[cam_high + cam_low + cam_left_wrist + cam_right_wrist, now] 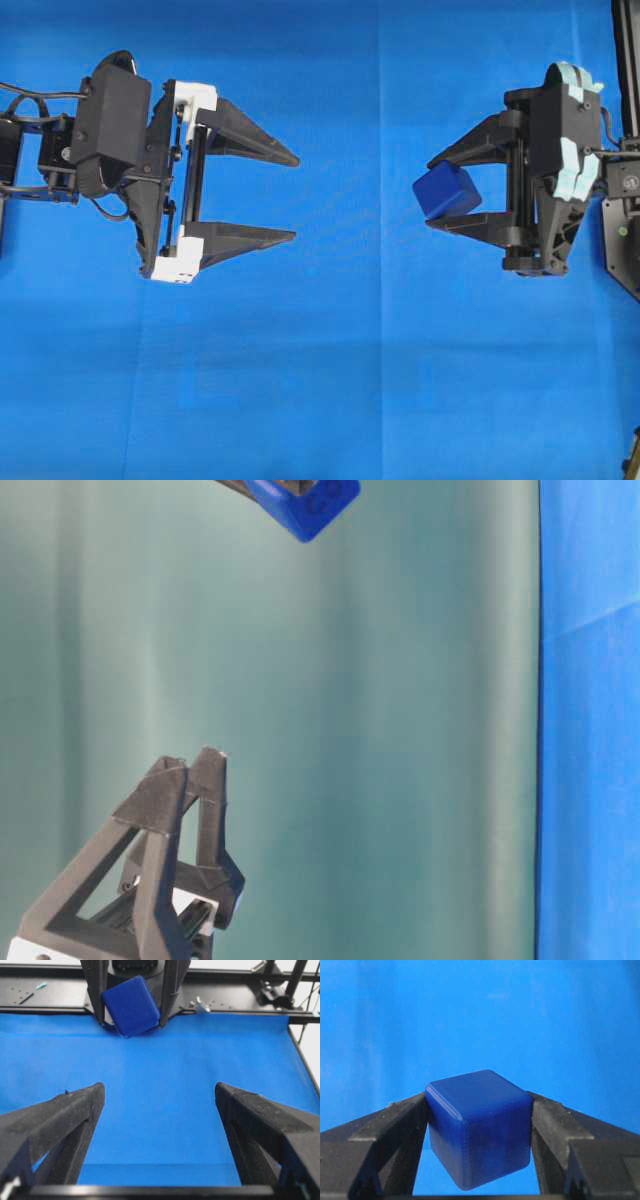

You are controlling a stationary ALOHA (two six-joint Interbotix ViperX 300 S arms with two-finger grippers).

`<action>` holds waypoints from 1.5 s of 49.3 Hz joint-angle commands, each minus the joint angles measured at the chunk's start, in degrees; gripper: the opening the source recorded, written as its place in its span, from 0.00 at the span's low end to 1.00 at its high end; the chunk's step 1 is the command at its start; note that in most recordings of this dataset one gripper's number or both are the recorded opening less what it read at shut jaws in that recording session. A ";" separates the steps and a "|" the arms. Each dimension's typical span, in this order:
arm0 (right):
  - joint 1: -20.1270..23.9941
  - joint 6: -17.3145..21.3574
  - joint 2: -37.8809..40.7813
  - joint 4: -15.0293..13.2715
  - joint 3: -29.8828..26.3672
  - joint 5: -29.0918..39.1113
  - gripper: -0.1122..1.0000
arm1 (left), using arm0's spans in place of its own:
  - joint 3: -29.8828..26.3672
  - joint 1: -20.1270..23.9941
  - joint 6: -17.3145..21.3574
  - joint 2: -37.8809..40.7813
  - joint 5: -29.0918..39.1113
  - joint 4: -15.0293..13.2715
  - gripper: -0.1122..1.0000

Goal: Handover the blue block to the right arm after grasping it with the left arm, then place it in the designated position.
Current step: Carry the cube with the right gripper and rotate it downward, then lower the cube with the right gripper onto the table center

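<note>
Above the cloth (pixel 320 380), the right claw (pixel 440 192) grips the block (pixel 446 191); lower it level. The left claw (pixel 296 196) gapes empty.

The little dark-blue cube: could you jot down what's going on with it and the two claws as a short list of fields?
Object: small dark-blue cube with rounded edges
Held by: right gripper, black with a pale grey-green cover, fingers pressed on two opposite sides of the cube
Cube position: lifted off the bright blue cloth, tilted
Left gripper: black with white brackets, open, empty
Gap between the grippers: apart, facing each other, not touching
Handover: done
Placing: not yet done
</note>
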 commanded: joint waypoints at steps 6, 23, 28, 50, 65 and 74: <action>0.09 0.00 -0.35 -0.09 -1.23 -0.26 0.56 | -0.88 -0.18 0.09 -0.88 -0.44 -0.09 0.94; 0.00 0.00 0.09 -0.09 -1.23 -0.26 0.56 | -0.79 -0.18 0.09 -1.05 -0.44 -0.09 0.94; 0.09 0.00 0.26 -0.09 -0.97 -0.35 0.56 | -0.79 -0.18 0.09 -0.97 -0.44 -0.09 0.94; -2.37 0.26 11.95 -0.09 1.23 -13.45 0.56 | -0.62 -0.18 0.18 -0.88 -0.44 -0.09 0.94; -4.57 0.26 24.43 0.09 1.41 -28.56 0.56 | -0.53 -0.18 0.26 -0.79 -0.26 -0.09 0.94; -5.71 0.26 31.64 0.70 0.18 -36.21 0.56 | -0.35 -0.09 0.35 -0.70 -0.26 -0.09 0.94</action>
